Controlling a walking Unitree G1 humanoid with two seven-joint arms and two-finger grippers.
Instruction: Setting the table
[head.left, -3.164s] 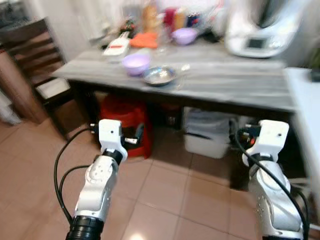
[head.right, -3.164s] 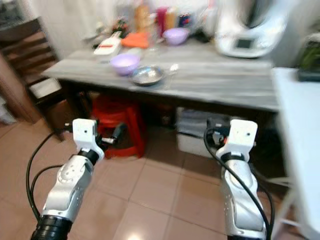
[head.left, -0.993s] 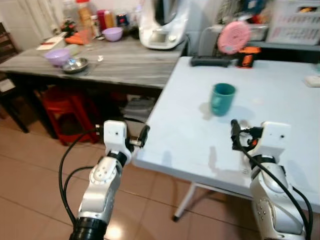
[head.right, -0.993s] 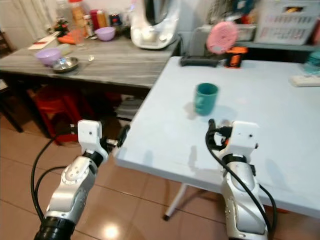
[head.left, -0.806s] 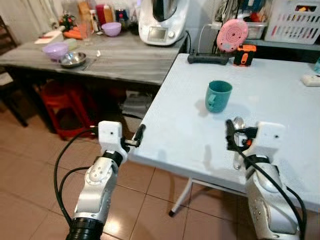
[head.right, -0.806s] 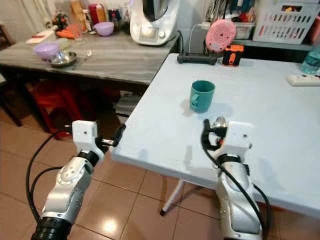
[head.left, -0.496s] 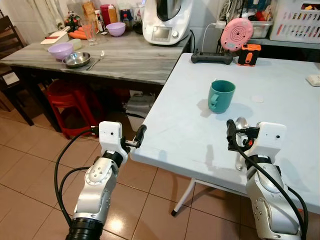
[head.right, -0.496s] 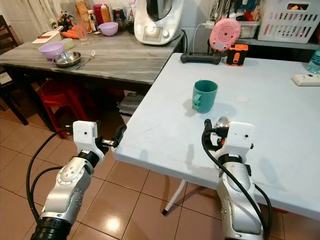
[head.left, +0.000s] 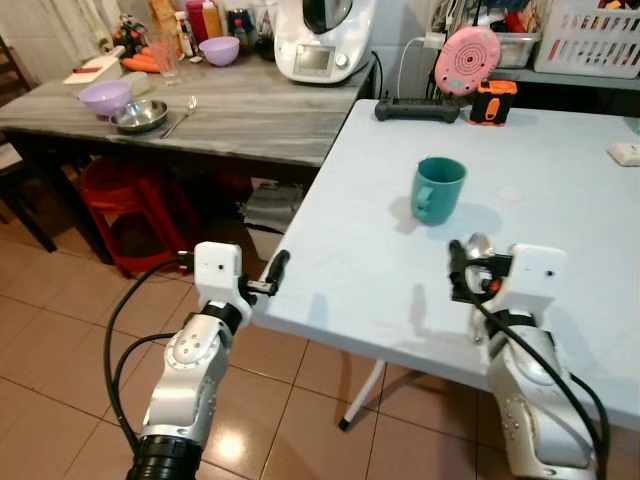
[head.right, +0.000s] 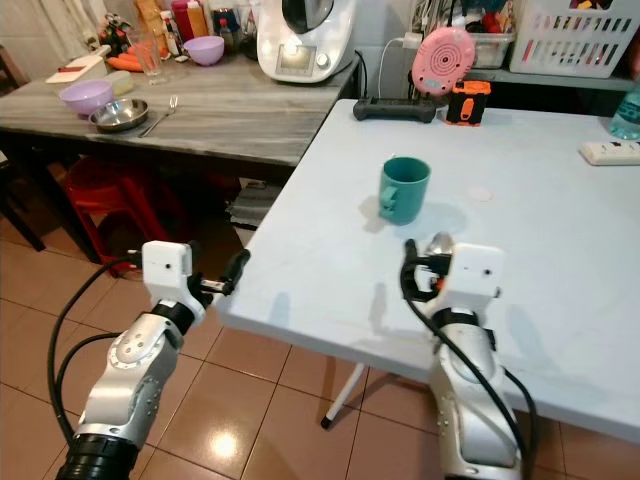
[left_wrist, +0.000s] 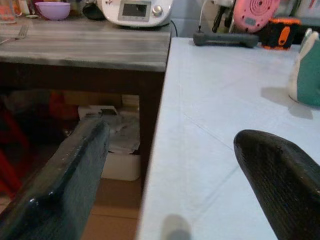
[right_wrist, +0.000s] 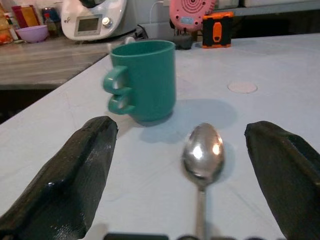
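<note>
On the white table (head.left: 560, 160), just on our side of the green mug (head.left: 438, 189), lies the spoon (right_wrist: 202, 152). We now face this table squarely; the grey counter (head.left: 230, 105) has swung leftward. Our right gripper (right_wrist: 195, 165) hovers above the spoon, fingers apart. Left gripper (left_wrist: 170, 185), also spread, hovers at the table edge. Grasp comes next.

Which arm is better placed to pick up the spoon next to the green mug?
Probably the right. The right gripper is over the white table, jaws open, with the spoon lying below them. The left gripper is at the table's edge, far from it.
</note>
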